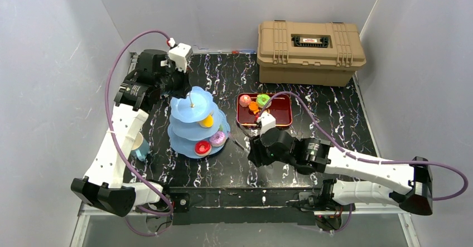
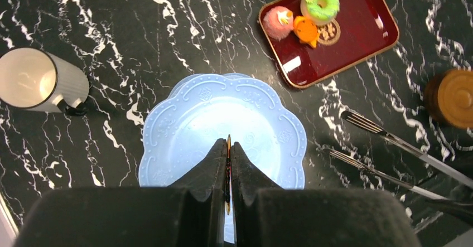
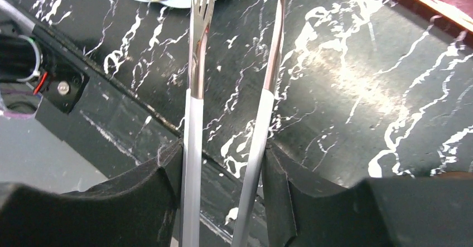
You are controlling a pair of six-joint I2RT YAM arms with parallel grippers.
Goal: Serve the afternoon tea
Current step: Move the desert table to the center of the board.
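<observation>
**Top view, centre left:** light blue three-tier scalloped stand (image 1: 195, 125) upright on the black marbled worktop (image 1: 346, 119). Carried a yellow toy cake (image 1: 207, 121) on the middle tier, and a pink toy donut (image 1: 217, 138) and a red toy donut (image 1: 202, 146) on the bottom tier.

**Left-wrist view, lower centre:** left hand (image 2: 228, 145) closed from above on the stand's thin metal centre rod (image 2: 228, 172), over a bare top tier.

**Right-wrist view:** right hand (image 3: 223, 163) clamped on the shafts of the long metal tongs (image 3: 195, 63). Blades apart, nothing between them. Long axis toward the top of the frame, tips just short of the bottom tier's rim at upper left.

**Left-wrist view, upper right:** dark red rectangular tray (image 2: 357, 40) with a green toy donut (image 2: 320, 3), a pink toy cake (image 2: 278, 22) and a small orange toy (image 2: 307, 30) bunched at its left end. Lay near the stand, with the tongs below it in the frame.

**Judged from the top view:**
- Remaining toys directly above the right hand in the frame.
- Tong tips aimed leftward at the stand, so toys off to the side of the tongs' axis rather than ahead of it.
- Right arm plainly the nearer to the tray; left arm occupied steadying the stand.
- Next pick likely to require swinging the tongs toward the upper frame.
</observation>
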